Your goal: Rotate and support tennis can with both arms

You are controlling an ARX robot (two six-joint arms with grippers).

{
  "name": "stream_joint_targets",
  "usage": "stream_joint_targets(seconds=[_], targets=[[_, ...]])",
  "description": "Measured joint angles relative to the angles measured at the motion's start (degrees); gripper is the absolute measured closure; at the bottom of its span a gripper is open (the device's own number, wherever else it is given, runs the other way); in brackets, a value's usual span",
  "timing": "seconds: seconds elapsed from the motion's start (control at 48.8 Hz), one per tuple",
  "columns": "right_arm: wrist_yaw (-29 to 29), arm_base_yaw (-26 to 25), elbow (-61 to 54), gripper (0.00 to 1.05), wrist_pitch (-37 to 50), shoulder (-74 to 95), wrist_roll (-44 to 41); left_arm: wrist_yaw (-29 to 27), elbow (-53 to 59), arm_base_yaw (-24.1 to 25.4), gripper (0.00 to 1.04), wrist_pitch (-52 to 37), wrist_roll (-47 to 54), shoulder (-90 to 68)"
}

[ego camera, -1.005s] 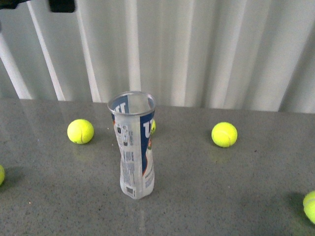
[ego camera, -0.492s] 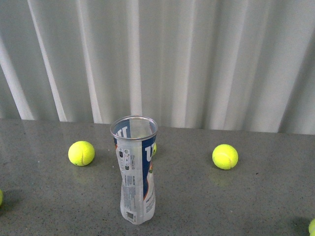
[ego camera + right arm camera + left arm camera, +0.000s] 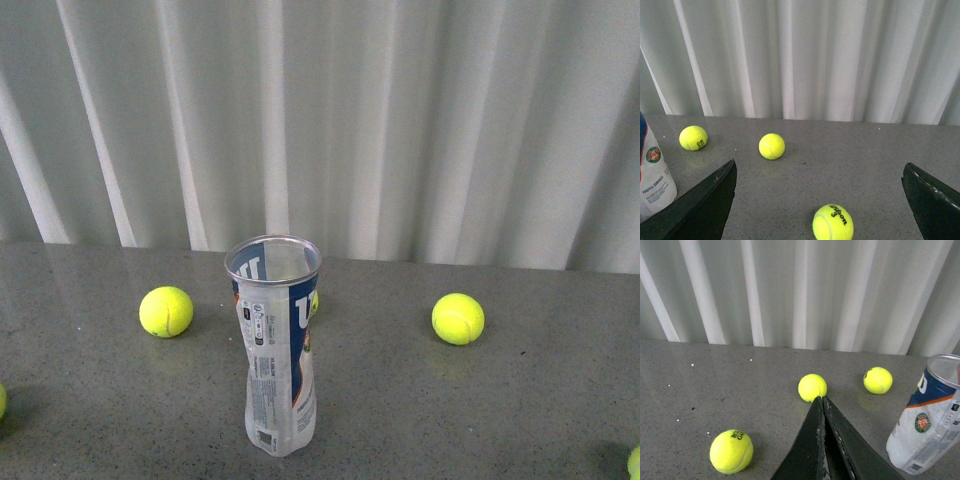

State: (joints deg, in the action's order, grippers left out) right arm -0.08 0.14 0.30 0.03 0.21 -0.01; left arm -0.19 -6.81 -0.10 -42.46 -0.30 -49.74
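1. Front view, nearest first: the can (image 3: 277, 350) stands upright on the grey table (image 3: 500, 400), open metal rim up, waist dented, its long axis vertical; neither arm shows in this view.
2. Left wrist view: the left gripper (image 3: 823, 402) has its two black fingers (image 3: 807, 450) pressed together, empty; the can (image 3: 930, 415) stands off to one side of the tips, clear of them — near, but not touching.
3. Right wrist view: the right gripper (image 3: 817, 175) is spread wide with nothing between its fingers (image 3: 705, 200); only an edge of the can (image 3: 654, 177) shows, just outside one finger and not in the gap.
4. The relation that matters: the can sits between the two arms, to the side of each gripper rather than in front of it; I judge the right gripper the nearer, since the label sits close beside its finger, though the views give no sure measure.
5. So no grasp exists yet; each arm would need to swing inward toward the upright tube, and the left must part its fingers first.
6. Farther off: two balls (image 3: 166, 311) (image 3: 458, 318) lie well apart from the can, one peeks out behind it (image 3: 313, 302); a white curtain (image 3: 400, 120) closes the back.
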Motion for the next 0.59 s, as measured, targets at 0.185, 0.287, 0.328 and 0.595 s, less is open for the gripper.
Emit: stream_joint_targets(seconds=[0.185, 0.287, 0.328, 0.595], targets=[[0.04, 0.00, 0.00, 0.07, 0.00, 0.00, 0.00, 0.17, 2.36, 0.00, 1.01, 3.58, 0.00, 5.92], [0.02, 0.00, 0.00, 0.07, 0.00, 0.00, 0.00, 0.20, 3.26, 0.00, 1.01, 5.77, 0.00, 9.03], [0.02, 0.00, 0.00, 0.07, 0.00, 0.00, 0.00, 0.17, 3.58, 0.00, 1.01, 6.45, 0.00, 10.01], [0.02, 0.00, 0.00, 0.07, 0.00, 0.00, 0.00, 0.17, 5.40, 0.00, 1.01, 12.81, 0.00, 19.78]])
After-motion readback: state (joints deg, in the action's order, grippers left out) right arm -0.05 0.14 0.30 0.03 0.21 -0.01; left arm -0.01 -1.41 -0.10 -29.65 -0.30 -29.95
